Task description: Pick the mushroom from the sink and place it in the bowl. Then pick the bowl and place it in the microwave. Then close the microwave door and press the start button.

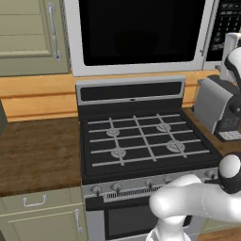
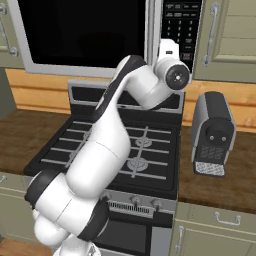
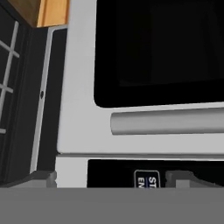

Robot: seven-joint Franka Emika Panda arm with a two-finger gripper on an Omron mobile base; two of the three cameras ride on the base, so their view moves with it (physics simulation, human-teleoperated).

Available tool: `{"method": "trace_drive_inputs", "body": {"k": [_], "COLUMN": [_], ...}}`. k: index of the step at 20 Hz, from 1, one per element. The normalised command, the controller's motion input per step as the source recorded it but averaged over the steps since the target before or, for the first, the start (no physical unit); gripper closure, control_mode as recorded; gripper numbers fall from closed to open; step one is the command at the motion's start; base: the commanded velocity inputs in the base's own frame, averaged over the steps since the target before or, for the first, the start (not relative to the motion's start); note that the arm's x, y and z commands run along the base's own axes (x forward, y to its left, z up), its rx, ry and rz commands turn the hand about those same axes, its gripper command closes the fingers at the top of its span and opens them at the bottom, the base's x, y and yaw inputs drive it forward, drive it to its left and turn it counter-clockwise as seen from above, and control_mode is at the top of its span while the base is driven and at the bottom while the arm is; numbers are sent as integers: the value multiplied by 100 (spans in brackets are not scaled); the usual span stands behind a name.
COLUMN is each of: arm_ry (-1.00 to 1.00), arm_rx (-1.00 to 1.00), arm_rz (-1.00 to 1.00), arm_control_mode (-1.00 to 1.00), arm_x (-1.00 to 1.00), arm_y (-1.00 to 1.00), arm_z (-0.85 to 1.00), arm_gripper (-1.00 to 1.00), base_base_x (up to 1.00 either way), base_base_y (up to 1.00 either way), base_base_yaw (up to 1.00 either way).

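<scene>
The microwave (image 1: 75, 47) hangs above the range, and its door (image 1: 141, 33) (image 2: 80, 30) lies flush with the front, its black glass dark. My gripper (image 2: 169, 52) is raised at the microwave's right side, in front of the black keypad strip (image 2: 181, 25) (image 1: 228, 23). The rolled hand view shows the door's window (image 3: 157, 52), its grey bar handle (image 3: 166, 121) and the keypad with a white-lettered button (image 3: 148, 178) close ahead. My gripper (image 3: 111, 179) is open, with nothing between its fingertips (image 3: 43, 178). The mushroom, the bowl and the sink are out of view.
Below the microwave stands a black gas range (image 1: 141, 141) with its grates bare. A grey and black coffee machine (image 2: 214, 132) (image 1: 219, 106) sits on the wooden counter to its right. More counter (image 1: 37, 155) lies to the left. Green cabinets flank the microwave.
</scene>
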Motion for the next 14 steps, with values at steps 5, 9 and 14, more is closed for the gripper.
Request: {"method": "trace_drive_inputs", "body": {"k": [5,9,14], "arm_ry": [0,1,1], "arm_rx": [0,0,0], "arm_rz": [0,0,0], "arm_control_mode": [-100,-100,-100], "arm_x": [23,23,47], "arm_y": [-11,-14,-7], "arm_z": [-18,-19,-9], "arm_gripper": [-100,-100,-100], "base_base_x": [0,0,0], "base_base_y": [0,0,0], "base_base_yaw": [0,0,0]}}
